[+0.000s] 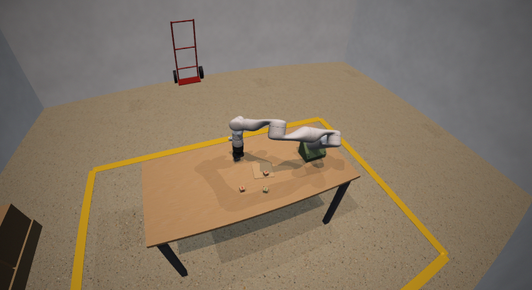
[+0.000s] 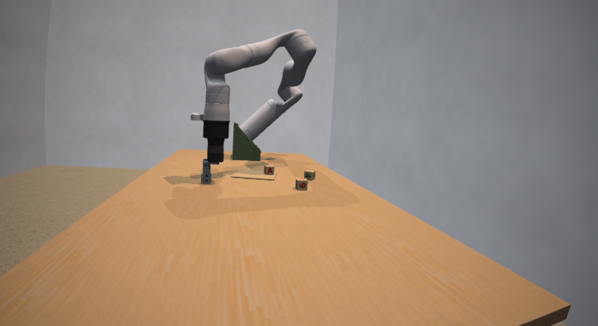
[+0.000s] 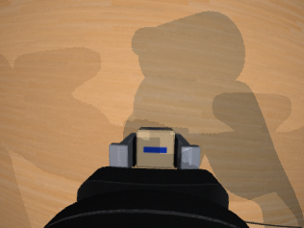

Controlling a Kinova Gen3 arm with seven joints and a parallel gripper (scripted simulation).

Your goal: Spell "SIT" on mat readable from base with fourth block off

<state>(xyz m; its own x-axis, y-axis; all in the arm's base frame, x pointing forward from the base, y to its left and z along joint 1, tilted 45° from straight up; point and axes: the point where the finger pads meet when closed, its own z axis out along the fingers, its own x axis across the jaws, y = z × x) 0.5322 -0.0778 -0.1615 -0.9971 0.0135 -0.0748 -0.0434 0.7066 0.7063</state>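
My gripper (image 1: 237,158) (image 2: 206,179) (image 3: 155,145) stands upright at table level, left of the mat as the exterior view shows it. Its fingers press the two sides of a wooden block with a blue mark (image 3: 156,143), which rests on the table. The thin tan mat (image 1: 258,167) (image 2: 251,176) lies flat near the arm's base. A block with a red A (image 1: 266,172) (image 2: 269,170) sits on the mat. A red-marked block (image 1: 241,189) (image 2: 301,183) and a green-marked block (image 1: 265,189) (image 2: 309,175) lie off the mat on the table.
The arm's green base (image 1: 311,152) (image 2: 244,147) stands at the table's far end behind the mat. The wooden table (image 1: 179,206) (image 2: 293,260) stretches wide toward the exterior camera. A yellow floor line (image 1: 86,198) rings the table.
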